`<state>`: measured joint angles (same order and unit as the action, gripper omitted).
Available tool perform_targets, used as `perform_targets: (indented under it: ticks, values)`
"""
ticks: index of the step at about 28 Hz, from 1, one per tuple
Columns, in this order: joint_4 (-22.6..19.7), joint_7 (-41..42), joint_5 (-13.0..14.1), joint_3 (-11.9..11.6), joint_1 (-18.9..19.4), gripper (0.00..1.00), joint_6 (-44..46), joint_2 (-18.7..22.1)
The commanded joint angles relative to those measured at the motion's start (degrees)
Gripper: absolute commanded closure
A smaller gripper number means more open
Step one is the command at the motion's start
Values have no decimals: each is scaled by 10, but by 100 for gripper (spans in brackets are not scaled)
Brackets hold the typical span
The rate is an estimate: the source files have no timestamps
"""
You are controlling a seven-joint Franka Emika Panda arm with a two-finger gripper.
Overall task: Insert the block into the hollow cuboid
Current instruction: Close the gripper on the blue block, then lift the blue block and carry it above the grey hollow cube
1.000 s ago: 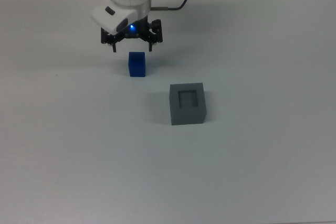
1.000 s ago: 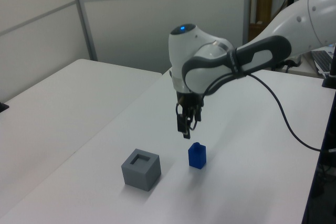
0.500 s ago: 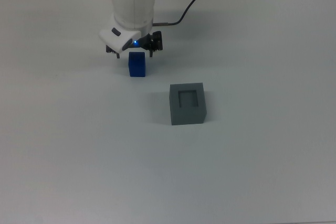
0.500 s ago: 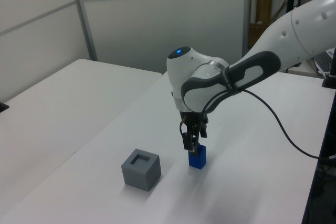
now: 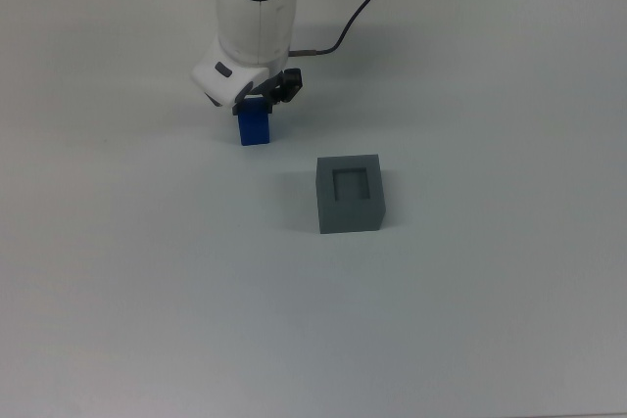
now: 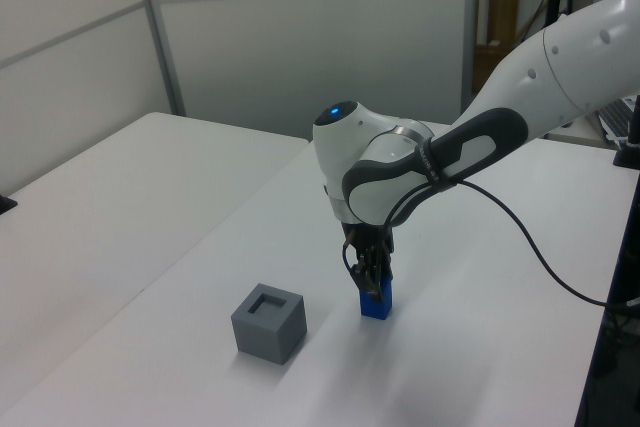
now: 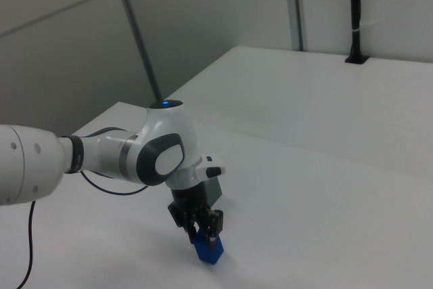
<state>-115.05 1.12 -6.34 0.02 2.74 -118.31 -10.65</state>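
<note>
The small bright blue block (image 5: 256,130) stands upright on the white table, left of and behind the hollow cuboid in the top view. My gripper (image 5: 257,107) has come straight down over it, and its black fingers straddle the block's upper part, now closed in against its sides. The left view shows the block (image 6: 376,306) poking out under the gripper (image 6: 372,283), and the right view shows the block (image 7: 209,252) under the gripper (image 7: 203,235) too. The grey hollow cuboid (image 5: 350,193) sits apart with its recess facing up and nothing in it, and it also appears in the left view (image 6: 269,322).
A black cable (image 5: 348,17) trails from the arm toward the table's far edge in the top view. Bare white table (image 5: 147,271) surrounds both objects. In the left view a second white table (image 6: 90,197) stands on the left view's left.
The gripper came down from above and behind the block until its fingers straddle the block's top. Block and cuboid have stayed in place.
</note>
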Motion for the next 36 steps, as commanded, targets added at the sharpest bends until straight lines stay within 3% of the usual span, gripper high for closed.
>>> perform_targets:
  ticks: [1,4,7,11,16,22,27,36]
  values:
    - [14,3,-3,-3,6,100,-5,7]
    - [46,-2,9,-4,5,100,11,5]
    - [92,-2,44,-5,1,100,36,3]
    - [138,-3,69,-5,0,100,40,-6]
    - [208,-40,92,-5,3,100,38,-31]
    - [261,-94,93,6,14,100,32,-64]
    - [279,-113,92,14,34,100,31,-80]
    - [277,-115,93,30,46,100,31,-82]
